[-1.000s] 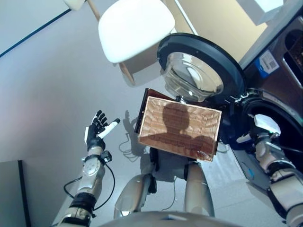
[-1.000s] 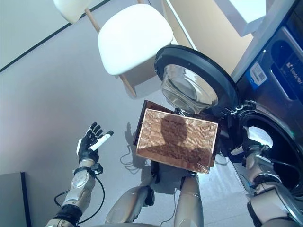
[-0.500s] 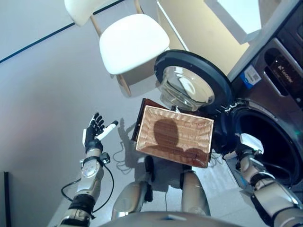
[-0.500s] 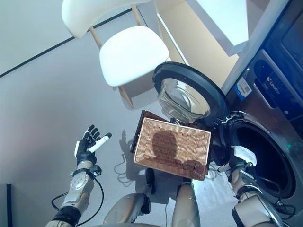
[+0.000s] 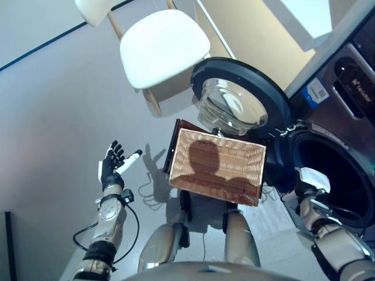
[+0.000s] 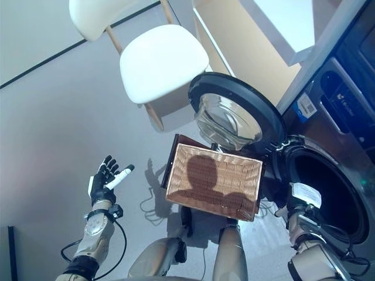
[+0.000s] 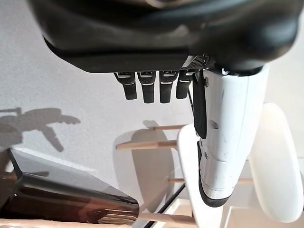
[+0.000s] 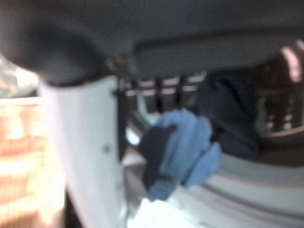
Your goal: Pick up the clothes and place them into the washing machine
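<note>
Clothes [image 8: 183, 152], blue and dark, are lying in the washer [image 6: 328, 193] drum past our right hand [image 6: 302, 199], whose fingers we cannot make out. Our left hand [image 5: 111, 167] is hovering spread beside the basket [image 5: 217, 167].

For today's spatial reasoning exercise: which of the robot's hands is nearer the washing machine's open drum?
The right hand is nearer, right at the drum opening. The left hand is raised over bare floor, beyond the wicker basket.

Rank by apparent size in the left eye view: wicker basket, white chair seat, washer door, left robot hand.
1. Washer door, wicker basket and white chair seat: too alike to rank.
2. Left robot hand: clearly smallest.
</note>
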Controlling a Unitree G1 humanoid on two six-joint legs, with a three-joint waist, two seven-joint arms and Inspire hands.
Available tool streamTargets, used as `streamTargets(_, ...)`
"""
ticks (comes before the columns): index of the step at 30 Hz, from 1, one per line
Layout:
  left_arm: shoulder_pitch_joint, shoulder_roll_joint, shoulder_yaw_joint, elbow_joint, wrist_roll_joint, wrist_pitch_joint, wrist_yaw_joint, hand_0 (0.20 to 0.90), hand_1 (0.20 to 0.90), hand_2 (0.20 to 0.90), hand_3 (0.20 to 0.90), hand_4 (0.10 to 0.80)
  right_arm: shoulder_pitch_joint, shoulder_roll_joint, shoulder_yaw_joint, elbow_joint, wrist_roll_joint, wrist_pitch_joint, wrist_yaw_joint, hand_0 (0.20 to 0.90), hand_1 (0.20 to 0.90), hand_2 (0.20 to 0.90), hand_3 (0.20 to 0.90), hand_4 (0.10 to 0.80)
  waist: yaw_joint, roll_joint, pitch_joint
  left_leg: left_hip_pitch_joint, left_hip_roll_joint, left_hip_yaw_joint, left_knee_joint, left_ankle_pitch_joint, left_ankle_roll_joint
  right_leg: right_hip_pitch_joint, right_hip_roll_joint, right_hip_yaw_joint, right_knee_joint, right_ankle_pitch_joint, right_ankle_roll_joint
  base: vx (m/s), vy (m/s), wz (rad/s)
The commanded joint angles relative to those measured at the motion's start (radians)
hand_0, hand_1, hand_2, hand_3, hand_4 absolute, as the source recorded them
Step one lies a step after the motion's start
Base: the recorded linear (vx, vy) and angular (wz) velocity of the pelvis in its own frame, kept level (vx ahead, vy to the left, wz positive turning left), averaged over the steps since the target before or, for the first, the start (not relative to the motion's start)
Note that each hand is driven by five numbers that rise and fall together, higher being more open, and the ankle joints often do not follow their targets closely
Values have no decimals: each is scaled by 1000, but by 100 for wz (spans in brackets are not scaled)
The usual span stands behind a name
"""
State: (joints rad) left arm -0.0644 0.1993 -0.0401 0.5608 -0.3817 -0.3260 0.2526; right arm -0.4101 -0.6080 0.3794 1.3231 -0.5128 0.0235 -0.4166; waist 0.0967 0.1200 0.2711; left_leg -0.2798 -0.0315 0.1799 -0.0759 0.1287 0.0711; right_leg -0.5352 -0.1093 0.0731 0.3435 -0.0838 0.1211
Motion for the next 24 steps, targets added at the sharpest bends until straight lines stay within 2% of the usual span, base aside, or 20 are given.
streamTargets(1, -28, 40, 59, -52, 32, -78, 25, 900, 900, 900, 900, 800, -14, -107, 19, 37, -13, 38, -60, 900, 900, 900, 900, 800, 0, 17, -18, -52, -34, -28, -11, -10, -54, -27, 17, -13, -61, 121, -79, -42, -8, 3)
streamTargets(14, -28, 28, 36, -146, 6, -96, 0, 900, 900, 900, 900, 800, -53, -215, 44, 45, -103, 87, -69, 900, 900, 900, 900, 800, 8, 78, 19, -120, -37, -22, -11, 17, -64, -98, 15, -8, -41, 119, -90, -11, -3, 1)
streamTargets(24, -21, 8, -2, -194, 1, -95, -17, 900, 900, 900, 900, 800, -96, -280, 67, 104, -142, 131, -79, 900, 900, 900, 900, 800, 18, 109, 23, -158, -33, -10, -11, 29, -72, -156, 17, 2, -3, 108, -98, 0, 0, 0)
